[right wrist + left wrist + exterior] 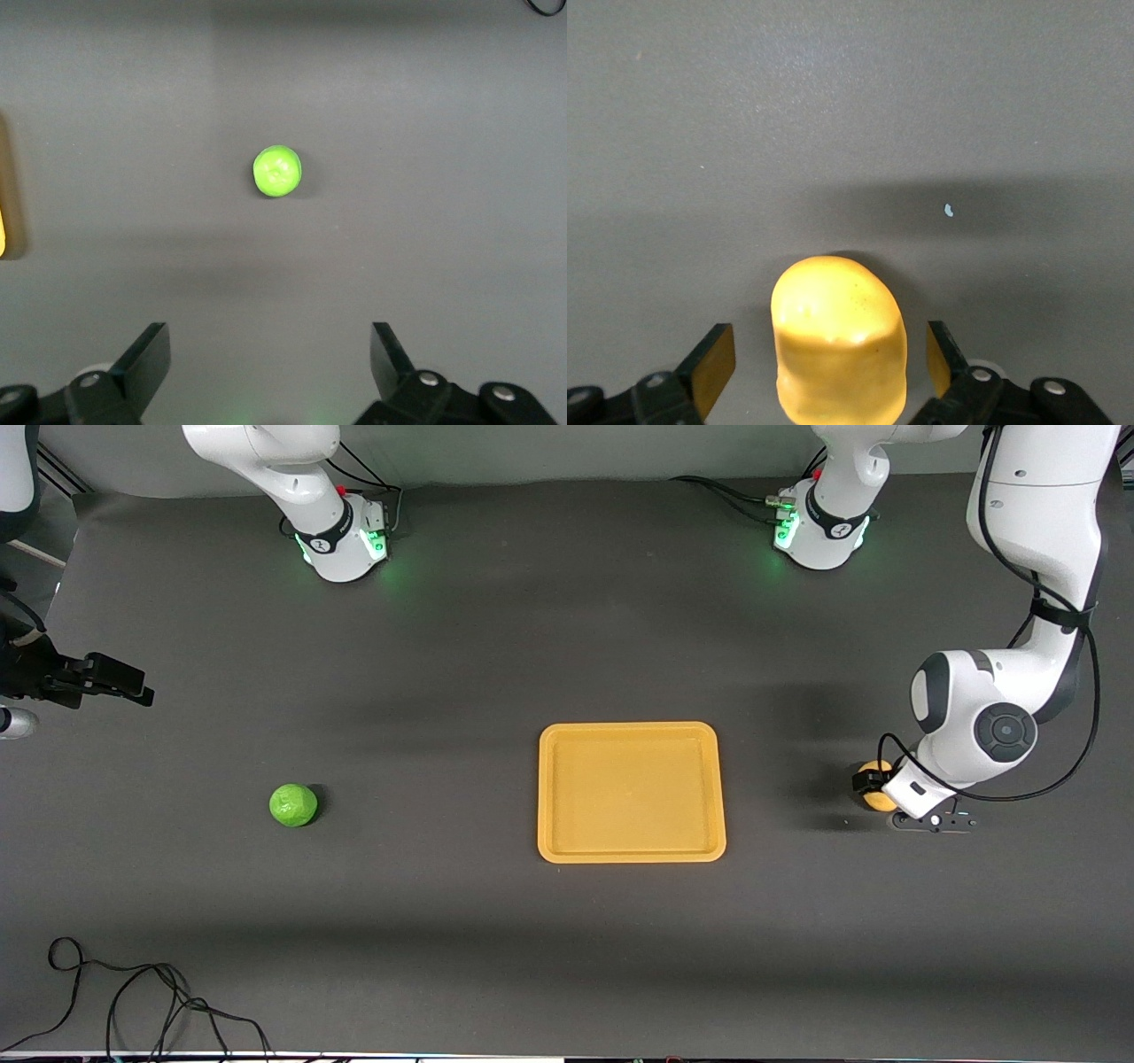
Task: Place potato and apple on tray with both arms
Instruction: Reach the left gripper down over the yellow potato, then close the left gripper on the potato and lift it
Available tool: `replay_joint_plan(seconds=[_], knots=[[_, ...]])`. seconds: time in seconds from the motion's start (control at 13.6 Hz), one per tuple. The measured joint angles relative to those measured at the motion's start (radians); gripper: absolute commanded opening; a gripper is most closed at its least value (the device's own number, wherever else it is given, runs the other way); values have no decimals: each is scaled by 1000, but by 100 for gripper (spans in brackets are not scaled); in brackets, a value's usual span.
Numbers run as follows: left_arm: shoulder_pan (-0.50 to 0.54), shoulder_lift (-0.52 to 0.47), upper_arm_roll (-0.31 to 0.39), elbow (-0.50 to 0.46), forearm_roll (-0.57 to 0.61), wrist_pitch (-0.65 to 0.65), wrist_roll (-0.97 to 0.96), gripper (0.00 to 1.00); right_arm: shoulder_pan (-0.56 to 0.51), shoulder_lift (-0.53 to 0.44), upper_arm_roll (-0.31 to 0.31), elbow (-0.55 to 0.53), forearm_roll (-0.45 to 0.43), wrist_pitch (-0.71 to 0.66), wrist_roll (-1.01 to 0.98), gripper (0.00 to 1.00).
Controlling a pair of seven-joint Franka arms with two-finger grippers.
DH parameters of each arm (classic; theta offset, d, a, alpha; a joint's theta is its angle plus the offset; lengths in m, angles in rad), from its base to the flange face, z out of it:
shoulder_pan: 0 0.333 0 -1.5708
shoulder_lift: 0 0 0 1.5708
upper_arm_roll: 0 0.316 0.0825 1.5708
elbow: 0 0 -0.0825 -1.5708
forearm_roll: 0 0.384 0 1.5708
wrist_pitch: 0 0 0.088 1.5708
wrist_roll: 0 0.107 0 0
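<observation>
Loose black cable [133, 1001] on dark table mat [443, 646], at edge nearest front cam.

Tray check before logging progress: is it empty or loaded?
Empty: the tray shows bare; the apple and potato lie on the table.

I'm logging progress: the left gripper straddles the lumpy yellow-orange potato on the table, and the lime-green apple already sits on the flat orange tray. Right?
One error: the lime-green apple lies on the dark table toward the right arm's end, not on the flat orange tray, as the front view shows. The left gripper does straddle the lumpy yellow-orange potato.
</observation>
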Motion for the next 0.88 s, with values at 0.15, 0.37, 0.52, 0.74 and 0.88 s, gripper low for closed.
replay_joint_plan(seconds=[0.15, 0.37, 0.52, 0.74, 0.88], knots=[[0, 7, 0, -6, 0, 10, 0, 56, 0, 0, 0, 0, 0, 0, 0, 100], [0, 9, -1, -6, 0, 12, 0, 8, 0, 0, 0, 0, 0, 0, 0, 100], [0, 9, -1, -5, 0, 11, 0, 0, 0, 0, 0, 0, 0, 0, 2, 100], [-1, -17, -5, 29, -1, -83, 1, 0, 0, 0, -1, 0, 0, 1, 2, 100], [-1, -90, -23, 97, -6, -231, 4, 0, -1, 0, -1, -1, 0, 1, 2, 100]])
